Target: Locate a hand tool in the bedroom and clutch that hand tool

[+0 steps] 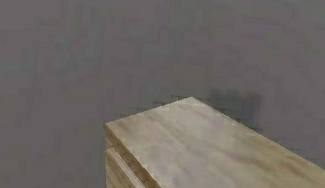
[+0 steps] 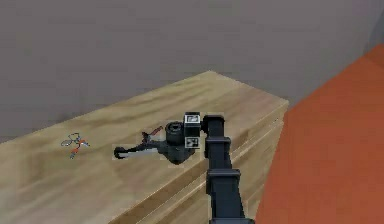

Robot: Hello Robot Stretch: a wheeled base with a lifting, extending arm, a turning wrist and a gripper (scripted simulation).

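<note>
Bench point(image 2: 232, 100): wooden, broad top, against the grey wall point(image 2: 120, 40).
Arm point(image 2: 222, 172): out over the bench top.
Hand point(image 2: 128, 151): above bare wood, holding nothing.
Small red-and-grey thing point(image 2: 73, 144): lying on the bench, near the hand, apart from it.

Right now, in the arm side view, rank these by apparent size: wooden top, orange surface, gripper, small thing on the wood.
Largest to smallest:
1. wooden top
2. orange surface, cut off by the picture's edge, so its place is unsure
3. gripper
4. small reddish thing
</note>
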